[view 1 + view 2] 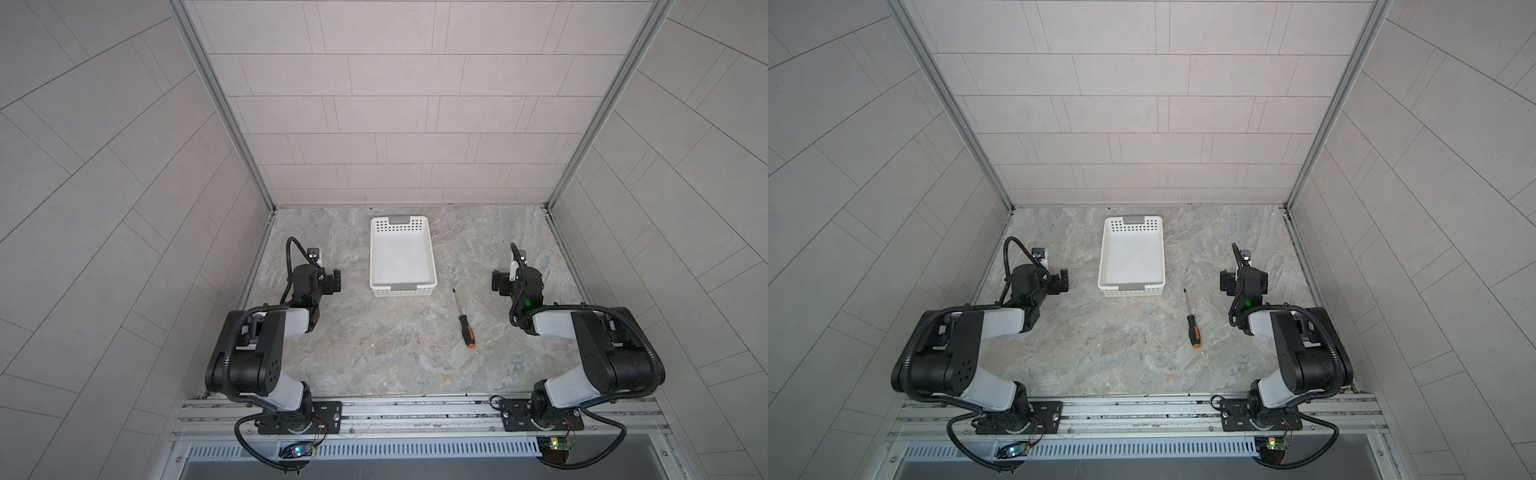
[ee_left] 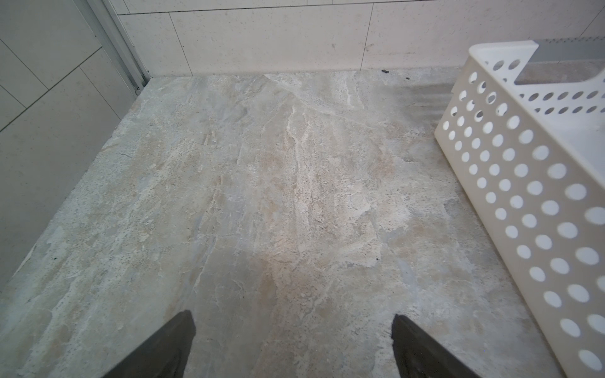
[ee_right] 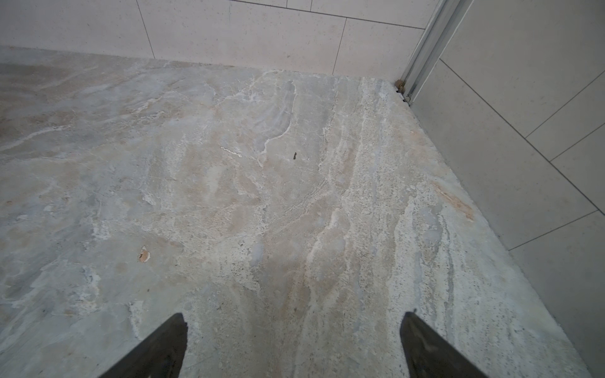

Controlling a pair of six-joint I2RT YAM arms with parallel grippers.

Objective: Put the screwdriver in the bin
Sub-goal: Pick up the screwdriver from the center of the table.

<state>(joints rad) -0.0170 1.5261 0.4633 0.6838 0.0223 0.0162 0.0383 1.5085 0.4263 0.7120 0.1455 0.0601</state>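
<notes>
We keep the right gripper (image 3: 293, 343), wide open and empty, to the right of the screwdriver (image 1: 464, 322); left gripper (image 2: 293, 347) waits open.

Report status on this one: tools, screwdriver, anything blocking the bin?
Left tool and right tool open, empty. Screwdriver flat on the table, just off the bin, nearer right arm. Nothing between them.

White bin (image 1: 402, 286) with round-hole perforations, grey handle cut-outs. Screwdriver (image 1: 468, 331): black-and-orange handle, dark shaft. Tabletop (image 1: 374, 345) mottled grey-beige marble pattern.
</notes>
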